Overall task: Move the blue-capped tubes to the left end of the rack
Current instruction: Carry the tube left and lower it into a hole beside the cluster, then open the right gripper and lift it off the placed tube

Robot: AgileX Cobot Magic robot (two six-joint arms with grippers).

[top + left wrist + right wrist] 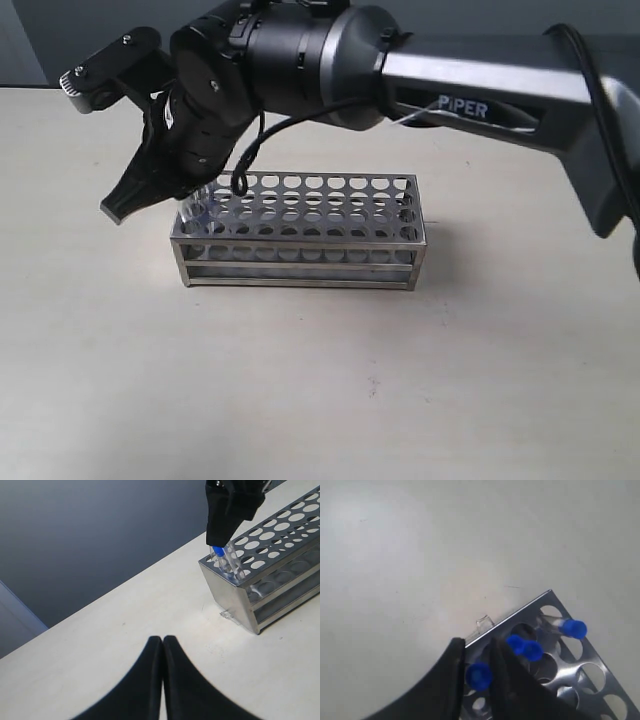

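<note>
Blue-capped tubes point(532, 651) crowd the left end of the rack point(300, 238) as I watch from the remote desk; nearest the right wrist camera, the right gripper point(476, 650) is closed around the blue cap of the fourth tube point(479, 675), set in a hole at the rack's corner; just beyond it, three more caps sit in neighbouring holes, their clear bodies leaning rather than upright; past them runs the rack's end edge, then the bare pale surface point(420, 555); well apart from the rack, my left gripper point(162, 639) hangs over the surface with its fingers pressed together and nothing between them. The exterior view shows no blue cap elsewhere in the rack, though the arm hides a few holes; by my reading the sorting is all but finished; what is left is to let go of the fourth tube, lift clear without dragging its neighbours, and confirm that it has seated.
</note>
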